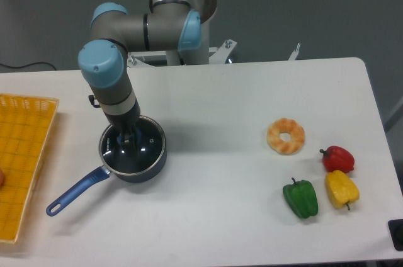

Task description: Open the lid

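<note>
Pincer (129, 138) lowered onto the middle of the lid (148, 146), where a knob would sit.
Its dark fingers merge with the dark, glossy lid, so I cannot tell whether they are spread or clamped. The lid sits on the saucepan (137, 177) at the left of the surface (220, 116), blue handle (75, 193) pointing toward the camera. It looks like rigid, slick glass, probably weighty and breakable. The centre is the likely hold, lifted straight up.

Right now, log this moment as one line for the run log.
gripper: down over lid centre, open or shut unclear | lid: on pan, not lifted | blue handle: points front-left
</note>
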Action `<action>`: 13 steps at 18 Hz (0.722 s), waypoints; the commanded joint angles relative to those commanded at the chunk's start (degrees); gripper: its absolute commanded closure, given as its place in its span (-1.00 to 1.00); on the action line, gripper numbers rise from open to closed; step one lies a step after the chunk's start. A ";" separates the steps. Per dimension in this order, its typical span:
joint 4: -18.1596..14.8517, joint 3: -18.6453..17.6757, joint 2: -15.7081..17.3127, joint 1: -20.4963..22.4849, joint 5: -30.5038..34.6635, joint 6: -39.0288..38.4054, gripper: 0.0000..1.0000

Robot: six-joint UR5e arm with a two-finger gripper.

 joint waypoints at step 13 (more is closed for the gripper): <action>-0.70 -0.44 -0.70 -1.23 0.62 -0.26 -1.00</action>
